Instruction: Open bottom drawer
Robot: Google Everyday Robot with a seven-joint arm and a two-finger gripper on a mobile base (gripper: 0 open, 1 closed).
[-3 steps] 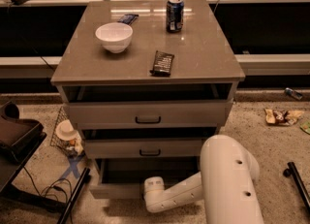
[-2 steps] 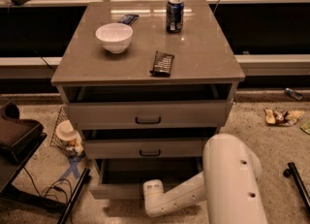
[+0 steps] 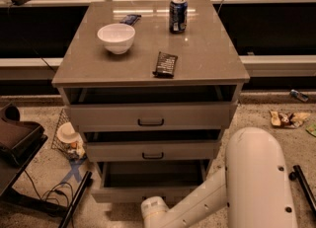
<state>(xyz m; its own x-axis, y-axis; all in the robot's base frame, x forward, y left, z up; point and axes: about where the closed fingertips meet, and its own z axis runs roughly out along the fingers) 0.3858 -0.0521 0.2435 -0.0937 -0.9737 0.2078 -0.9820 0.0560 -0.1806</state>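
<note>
The grey-beige cabinet (image 3: 148, 54) has three drawers. The bottom drawer (image 3: 118, 194) is pulled out toward me, and its dark inside (image 3: 153, 172) shows above its plain front. Its handle is hidden behind my arm. My white arm (image 3: 256, 182) reaches in from the lower right. Its wrist (image 3: 155, 212) sits right in front of the middle of the bottom drawer's front. The gripper is hidden under the wrist at the bottom edge of the view. The middle drawer (image 3: 153, 150) and top drawer (image 3: 150, 116) each show a black bar handle.
On the cabinet top are a white bowl (image 3: 116, 37), a soda can (image 3: 177, 15), a black packet (image 3: 166, 64) and a blue packet (image 3: 130, 19). A black stand (image 3: 15, 138) and a wire basket (image 3: 66, 138) are on the left. Wrappers (image 3: 286, 118) lie on the floor to the right.
My wrist has moved down in the view, toward the camera, and the bottom drawer has stayed where it was.
</note>
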